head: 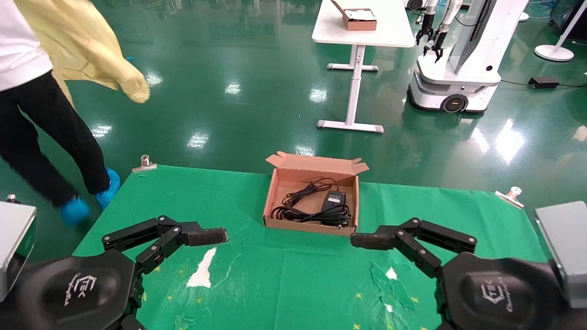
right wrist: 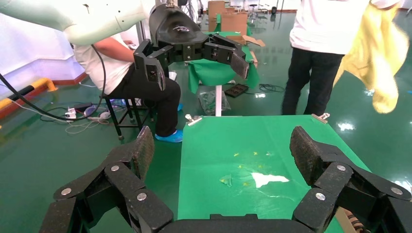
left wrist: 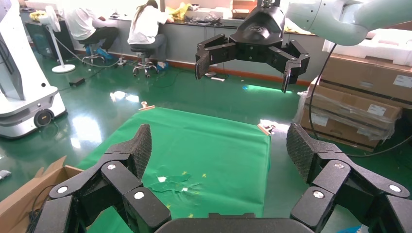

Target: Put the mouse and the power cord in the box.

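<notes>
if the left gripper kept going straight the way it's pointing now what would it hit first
Probably the right gripper. The left gripper points sideways across the green cloth, in front of the box, with only bare cloth between them, though depth is uncertain.

No legible text anywhere (only an unreadable white logo on each wrist housing [head: 81, 288])

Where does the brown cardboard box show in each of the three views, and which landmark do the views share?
Head view: the box sits mid-picture on the green cloth, cables inside.
Left wrist view: only its corner shows at the picture's lower left edge.
Right wrist view: a sliver of cardboard at the lower right, likely the box.
Shared landmark: the green cloth.
</notes>
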